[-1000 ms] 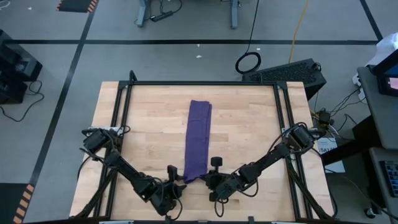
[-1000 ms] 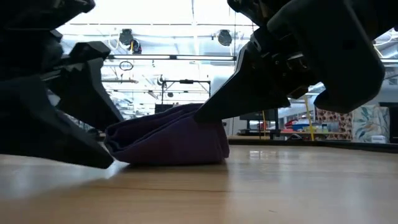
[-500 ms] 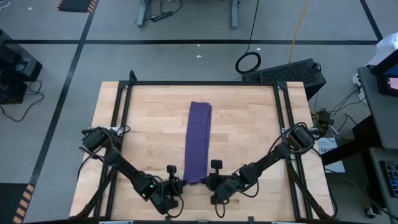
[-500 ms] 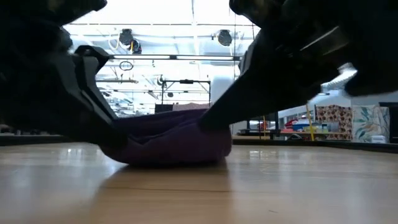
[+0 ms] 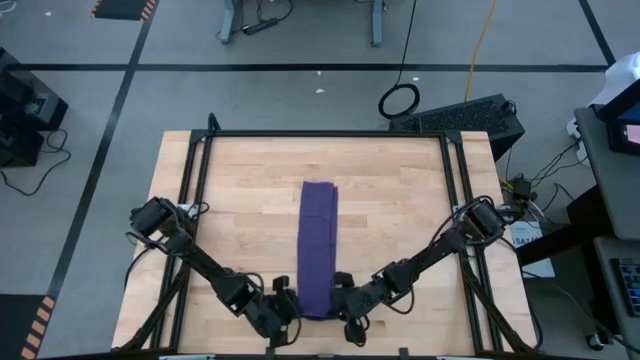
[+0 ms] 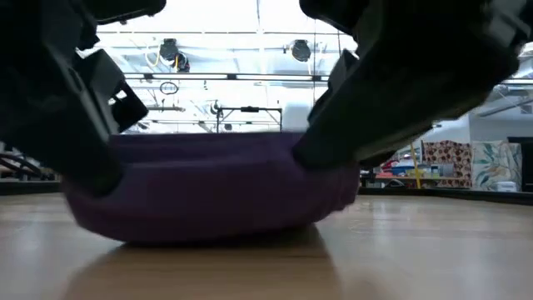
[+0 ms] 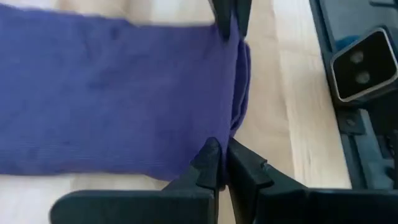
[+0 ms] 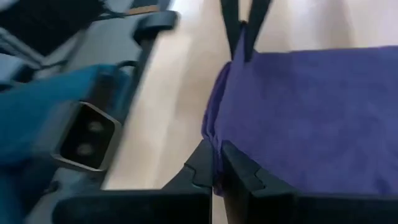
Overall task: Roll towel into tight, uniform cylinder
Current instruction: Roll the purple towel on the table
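The purple towel [image 5: 318, 245] lies as a long narrow strip down the middle of the wooden table, its far end flat on the wood. In the low view its near end [image 6: 208, 196] bulges wide between my two arms. My left gripper [image 7: 219, 163] is shut on the near end's left corner. My right gripper [image 8: 214, 163] is shut on the right corner. In the high view the two grippers [image 5: 288, 306] [image 5: 342, 302] flank the strip's near end, close to the table's near edge. My left gripper pinches the near-left corner of the towel [image 7: 214, 138] between its two fingers, slanting down from the table's near-left. The corner is held a little off the wood; the end's middle [image 6: 200, 233] sags onto the table. My right gripper pinches the near-right corner of the towel [image 8: 216, 138] between its two fingers, slanting down from the table's near-right. The folded near edge [image 8: 211, 106] runs from this corner across to the left gripper's fingers [image 8: 242, 28]. The cloth behind it lies flat.
A black frame rail [image 5: 320, 133] borders the table's far side, with side rails [image 5: 195, 190] [image 5: 455, 190]. A small camera block [image 7: 360, 62] stands at the near edge just past the towel's end. Bare wood lies on both sides of the strip.
My left gripper has shut on the towel's near-left corner. Both grippers have rolled at the wrist and moved slightly toward the near edge. The whole strip has slid toward the near edge, and its near end now spreads wider between the grippers.
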Robot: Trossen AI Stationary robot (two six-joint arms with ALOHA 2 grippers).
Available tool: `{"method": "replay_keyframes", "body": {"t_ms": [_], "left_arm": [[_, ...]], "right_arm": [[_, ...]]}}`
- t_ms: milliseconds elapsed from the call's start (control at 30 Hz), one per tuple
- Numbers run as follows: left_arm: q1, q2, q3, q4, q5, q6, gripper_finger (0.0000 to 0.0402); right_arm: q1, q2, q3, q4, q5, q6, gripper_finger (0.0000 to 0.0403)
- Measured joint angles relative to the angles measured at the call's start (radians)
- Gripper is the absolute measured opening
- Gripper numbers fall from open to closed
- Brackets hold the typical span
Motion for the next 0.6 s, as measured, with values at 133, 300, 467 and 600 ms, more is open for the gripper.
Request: {"method": "replay_keyframes", "body": {"t_ms": [133, 300, 467, 600], "left_arm": [[0.028, -0.03, 0.001, -0.004, 0.108, 0.034, 0.0014], [0.085, -0.039, -0.014, -0.041, 0.178, 0.098, 0.001], [0.132, -0.031, -0.139, 0.199, 0.298, 0.063, 0.0009], [0.141, -0.031, -0.234, 0.414, 0.346, -0.029, 0.0008]], "right_arm": [[-0.043, 0.0, 0.0, 0.009, -0.147, -0.02, 0.0003], [-0.129, 0.0, 0.0, -0.019, -0.318, -0.072, 0.0004], [-0.162, 0.03, -0.001, -0.018, -0.387, -0.06, 0.0004], [-0.138, 0.059, 0.0, 0.004, -0.38, -0.013, 0.0004]]}}
